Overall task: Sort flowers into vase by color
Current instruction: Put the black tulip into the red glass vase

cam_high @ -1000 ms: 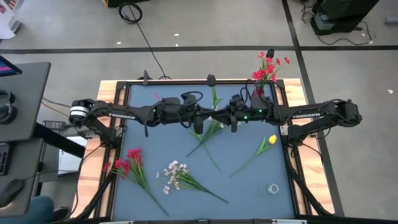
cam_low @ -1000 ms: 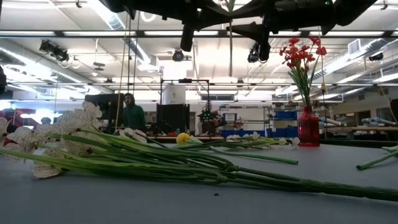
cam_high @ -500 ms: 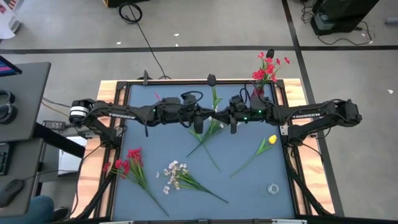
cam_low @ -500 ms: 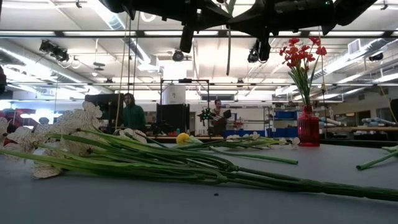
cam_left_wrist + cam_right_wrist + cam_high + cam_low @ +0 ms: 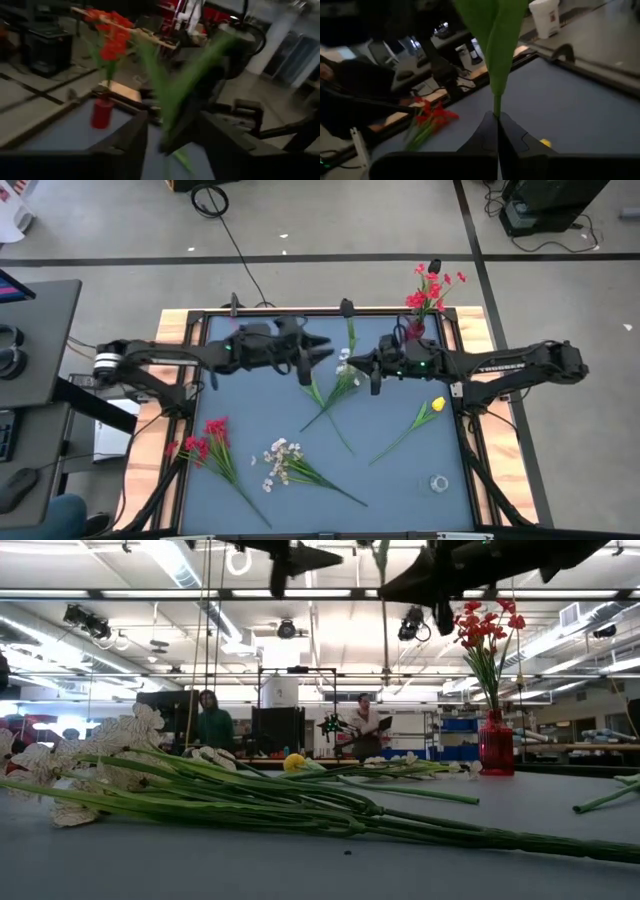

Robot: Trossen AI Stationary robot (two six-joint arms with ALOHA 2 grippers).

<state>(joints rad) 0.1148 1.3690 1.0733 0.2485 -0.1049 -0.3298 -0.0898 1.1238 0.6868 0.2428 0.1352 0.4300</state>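
My right gripper [image 5: 352,362] is shut on a green-stemmed flower [image 5: 348,330] held high over the table's far middle; its blossom does not show plainly. My left gripper [image 5: 322,350] stands open just left of it, touching nothing, with the blurred leaves [image 5: 170,85] ahead of its fingers. The red vase [image 5: 418,328] with red flowers [image 5: 432,288] stands at the far right corner. Red flowers [image 5: 205,442], a white spray [image 5: 285,460], more white flowers [image 5: 335,390] and a yellow tulip [image 5: 437,405] lie flat on the blue mat. My right gripper pinches the flower's stem [image 5: 496,107] between its two shut fingers, just under the leaves. The fingers come about level from the table's right and lie across the stem. The leaves [image 5: 495,30] rise above the fingers and the lower stem [image 5: 383,635] hangs below them, clear of the table.
A small clear round object [image 5: 438,482] lies near the front right corner. The black frame [image 5: 300,311] runs along the far edge. People stand in the room beyond the table [image 5: 362,730].
My left gripper has opened, let go of the flower and drawn back toward the table's left and far edge. The flower now hangs from my right gripper alone and has shifted a little toward the right.
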